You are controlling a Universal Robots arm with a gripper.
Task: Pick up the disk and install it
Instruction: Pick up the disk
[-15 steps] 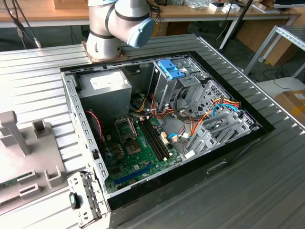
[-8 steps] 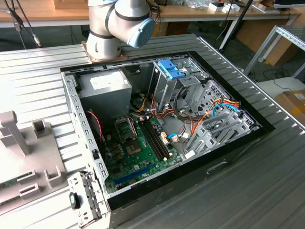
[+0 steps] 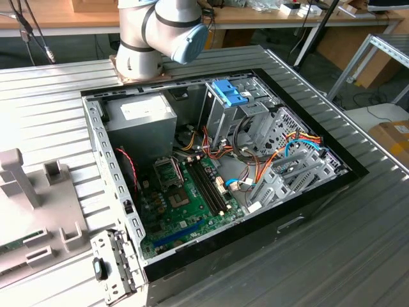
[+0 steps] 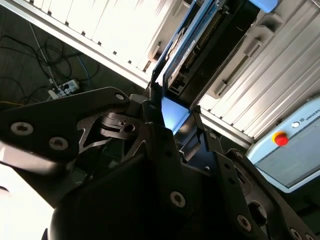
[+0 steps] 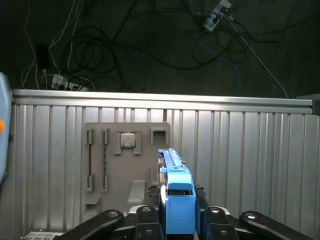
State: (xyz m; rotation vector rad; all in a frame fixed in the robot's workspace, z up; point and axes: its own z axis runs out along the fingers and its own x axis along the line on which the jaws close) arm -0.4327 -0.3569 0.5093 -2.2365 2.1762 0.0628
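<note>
Gripper (image 5: 177,222) clamped on disk (image 5: 175,185), above grey tray (image 5: 127,165). Pickup done; install into case (image 3: 108,173) not yet done.

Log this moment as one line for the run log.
gripper: shut on silver-grey metal disk in blue plastic frame | disk: held above ribbed metal table | install: not yet done
</note>
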